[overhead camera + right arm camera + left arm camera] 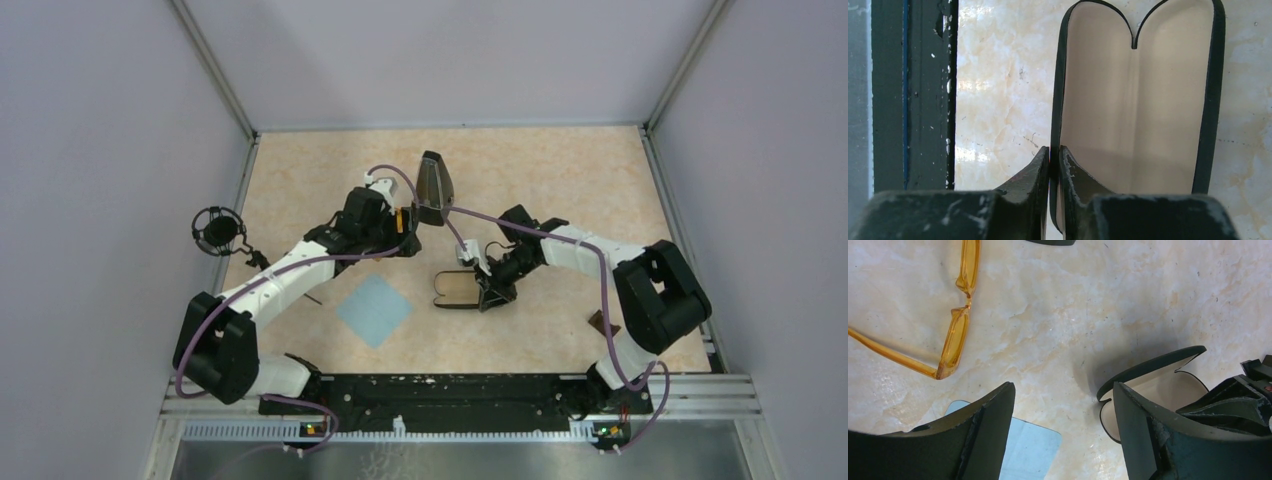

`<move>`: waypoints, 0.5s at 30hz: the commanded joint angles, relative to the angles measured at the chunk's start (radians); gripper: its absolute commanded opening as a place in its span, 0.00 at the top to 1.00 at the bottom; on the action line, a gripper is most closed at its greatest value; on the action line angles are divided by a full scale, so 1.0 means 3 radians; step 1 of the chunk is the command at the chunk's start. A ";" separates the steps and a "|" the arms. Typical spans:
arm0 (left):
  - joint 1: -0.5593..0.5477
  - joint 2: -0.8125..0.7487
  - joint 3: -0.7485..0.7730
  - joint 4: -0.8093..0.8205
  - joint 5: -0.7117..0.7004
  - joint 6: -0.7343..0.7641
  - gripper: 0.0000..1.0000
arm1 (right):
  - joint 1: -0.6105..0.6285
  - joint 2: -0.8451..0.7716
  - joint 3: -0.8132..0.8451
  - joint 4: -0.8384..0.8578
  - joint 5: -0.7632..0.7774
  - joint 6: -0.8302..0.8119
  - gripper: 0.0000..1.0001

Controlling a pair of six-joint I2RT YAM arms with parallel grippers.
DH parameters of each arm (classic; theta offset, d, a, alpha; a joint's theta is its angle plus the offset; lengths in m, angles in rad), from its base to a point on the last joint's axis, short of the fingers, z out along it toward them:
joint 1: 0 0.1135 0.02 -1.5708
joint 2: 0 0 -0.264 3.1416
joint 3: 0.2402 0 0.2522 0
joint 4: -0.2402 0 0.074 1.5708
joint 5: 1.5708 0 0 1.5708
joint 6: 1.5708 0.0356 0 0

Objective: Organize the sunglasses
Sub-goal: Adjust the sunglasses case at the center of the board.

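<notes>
Nearest my arms' bases, the light blue cloth [374, 310] lies flat on the tabletop [560, 190]. To its right, my right gripper [1054, 152] pinches the rim of the black glasses case [1135, 120], jaws nearly together; the case lies open with only its pale lining showing. Farther out, my left gripper [1062, 390] hangs spread wide above the tabletop, while the sunglasses [955, 337] rest outside the case, well apart from it, one thin orange arm swung out.
</notes>
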 commanded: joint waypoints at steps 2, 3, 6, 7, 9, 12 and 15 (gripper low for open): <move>0.0039 -0.0047 0.0009 0.0134 0.0121 0.0020 0.21 | 0.0047 -0.0041 0.0113 0.0052 -0.0007 0.0049 0.98; 0.0039 -0.0056 0.0009 0.0140 0.0121 0.0020 0.21 | 0.0045 -0.0070 0.0096 0.0104 0.0029 0.0079 1.00; 0.0044 -0.0081 -0.0004 0.0154 0.0115 0.0029 0.21 | 0.0047 -0.0204 0.0003 0.0328 0.0262 0.0139 1.00; 0.0045 -0.0089 -0.0008 0.0163 0.0106 0.0030 0.21 | 0.0049 -0.0257 -0.0030 0.0387 0.0362 0.0136 1.00; 0.0049 -0.0102 -0.0014 0.0167 0.0098 0.0037 0.21 | 0.0042 -0.0359 -0.0098 0.0507 0.0585 0.0118 1.00; 0.0049 -0.0103 -0.0009 0.0165 0.0101 0.0053 0.21 | 0.0000 -0.0415 -0.0125 0.0609 0.0816 0.0072 1.00; 0.0049 -0.0108 -0.0010 0.0162 0.0097 0.0073 0.21 | -0.0131 -0.0395 -0.0090 0.0644 0.0872 0.0002 1.00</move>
